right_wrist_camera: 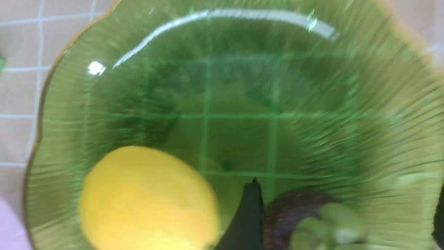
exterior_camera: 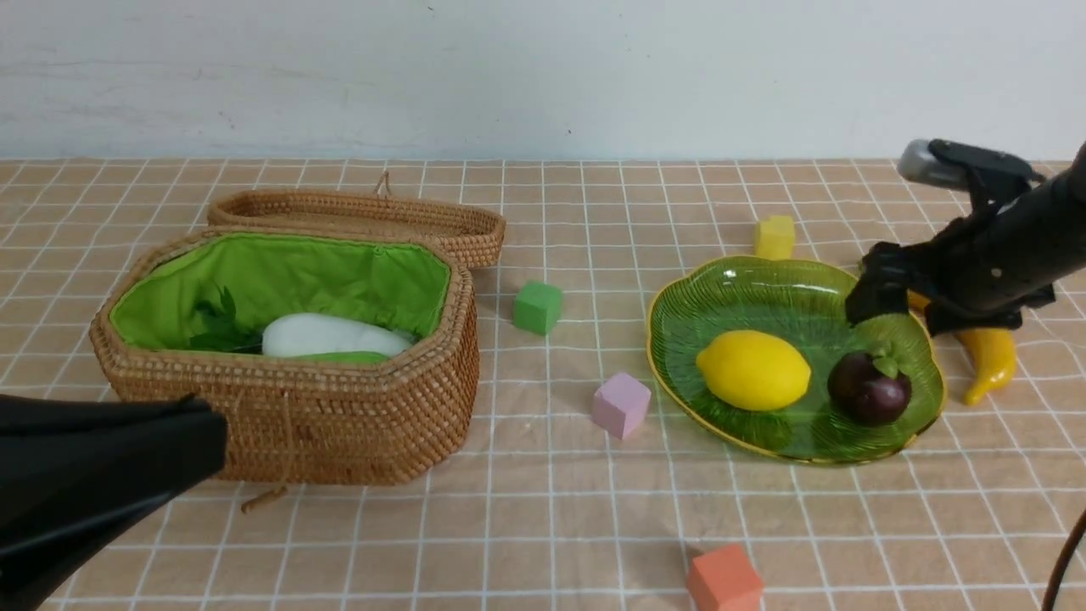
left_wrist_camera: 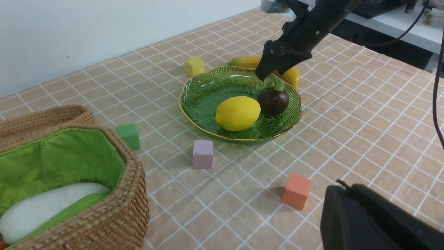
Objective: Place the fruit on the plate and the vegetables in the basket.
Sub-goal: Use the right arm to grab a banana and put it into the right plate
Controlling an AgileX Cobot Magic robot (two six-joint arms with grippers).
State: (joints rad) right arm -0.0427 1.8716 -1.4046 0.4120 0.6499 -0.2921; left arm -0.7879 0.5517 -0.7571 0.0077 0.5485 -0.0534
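Tiled tabletop (exterior_camera: pixel 577 518): right fingers (right_wrist_camera: pixel 248 215) spread, left closed, banana (exterior_camera: pixel 988 361) partly hidden.

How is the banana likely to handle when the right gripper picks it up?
The banana looks smooth and glossy, so may slip a little. Its curved body, lying on its side, seems unlikely to roll far. It shows no sag, so probably stiff.

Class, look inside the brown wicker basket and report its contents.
In the brown wicker basket with bright green lining, a white radish lies beside dark green leaves. Whatever sits deeper is covered by the front wall and cannot be told.
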